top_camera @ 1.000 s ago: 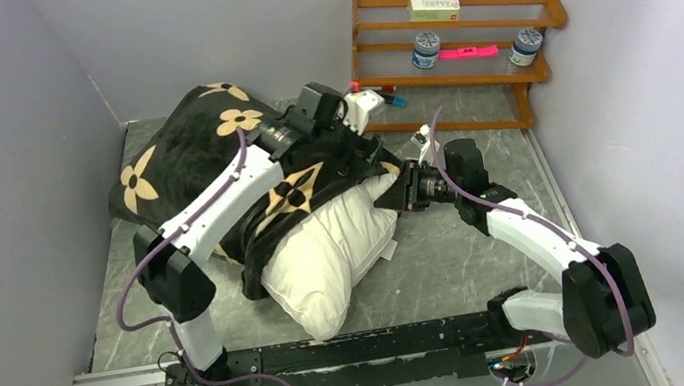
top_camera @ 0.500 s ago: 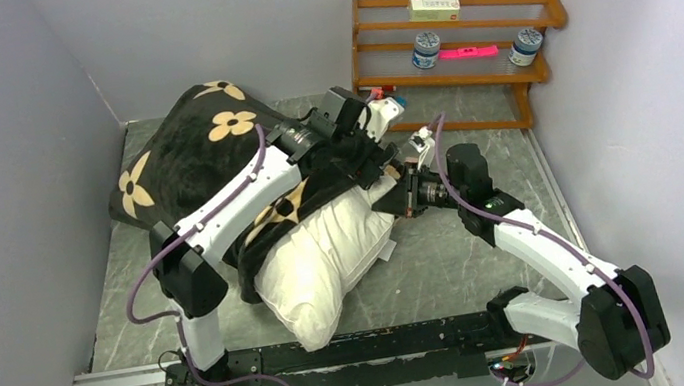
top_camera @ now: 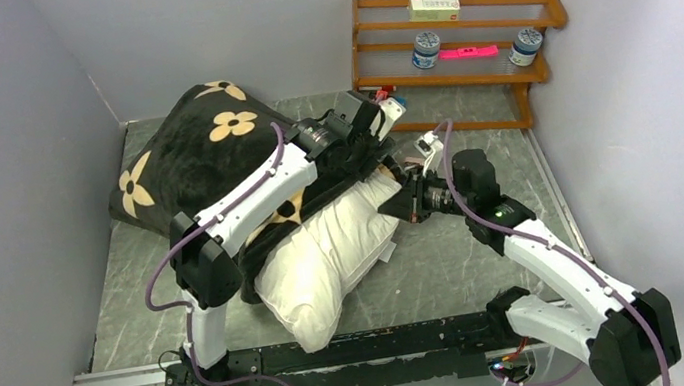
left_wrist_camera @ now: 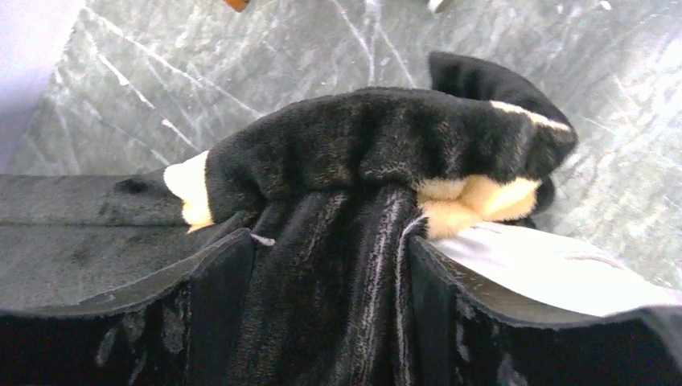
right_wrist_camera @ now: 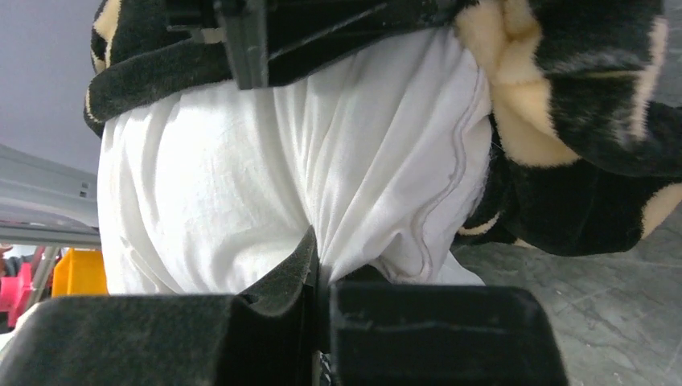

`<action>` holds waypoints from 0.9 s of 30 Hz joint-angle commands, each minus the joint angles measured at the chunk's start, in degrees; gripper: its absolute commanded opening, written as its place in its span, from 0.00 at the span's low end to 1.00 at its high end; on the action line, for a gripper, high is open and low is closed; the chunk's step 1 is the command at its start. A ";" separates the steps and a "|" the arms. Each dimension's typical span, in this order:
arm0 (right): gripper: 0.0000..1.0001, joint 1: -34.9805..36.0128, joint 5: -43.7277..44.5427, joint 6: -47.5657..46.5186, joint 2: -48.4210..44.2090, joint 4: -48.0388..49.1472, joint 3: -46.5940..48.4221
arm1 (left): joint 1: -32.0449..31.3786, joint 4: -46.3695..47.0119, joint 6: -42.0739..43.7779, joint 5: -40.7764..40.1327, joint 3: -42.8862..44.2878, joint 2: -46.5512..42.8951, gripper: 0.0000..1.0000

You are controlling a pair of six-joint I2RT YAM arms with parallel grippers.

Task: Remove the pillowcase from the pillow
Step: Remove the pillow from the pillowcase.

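Observation:
The black plush pillowcase (top_camera: pixel 181 155) with tan flowers covers the far left part of the white pillow (top_camera: pixel 327 256), whose near end lies bare on the table. My left gripper (top_camera: pixel 375 153) reaches over the cover's open edge. In the left wrist view its jaws (left_wrist_camera: pixel 328 240) hold a bunched fold of the pillowcase (left_wrist_camera: pixel 362 145), with fabric touching both fingers and the pillow (left_wrist_camera: pixel 563 265) showing at the right. My right gripper (top_camera: pixel 397 195) is at the pillow's far right corner. In the right wrist view it (right_wrist_camera: pixel 322 257) is shut on a pinch of the pillow (right_wrist_camera: pixel 241 185), beside the pillowcase (right_wrist_camera: pixel 595 121).
A wooden rack (top_camera: pixel 457 35) stands at the back right with two jars (top_camera: pixel 426 48), a box (top_camera: pixel 433 6) and a pink item (top_camera: pixel 468 52). Grey walls close in on left and right. The arms' base rail (top_camera: pixel 340 350) runs along the near edge.
The left arm stayed at the pillowcase's open edge and its jaws narrowed onto the fabric. The right gripper shut on the pillow's corner and barely moved.

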 commanded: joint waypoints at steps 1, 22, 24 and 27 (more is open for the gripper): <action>0.00 0.66 -0.28 -2.80 -5.79 -1.62 4.74 | 1.14 -1.20 0.68 -11.11 1.87 0.72 0.66; 0.00 0.59 15.62 -9.04 -18.82 -12.03 9.10 | 19.35 0.06 -3.22 -24.75 4.82 -4.11 0.28; 0.00 0.56 19.67 -9.44 -19.79 -13.74 9.90 | 20.91 0.67 -3.86 -24.56 4.72 -4.52 0.29; 0.00 0.61 26.14 -9.36 -21.27 -15.94 10.67 | 23.03 2.43 -4.65 -25.35 4.21 -5.14 0.31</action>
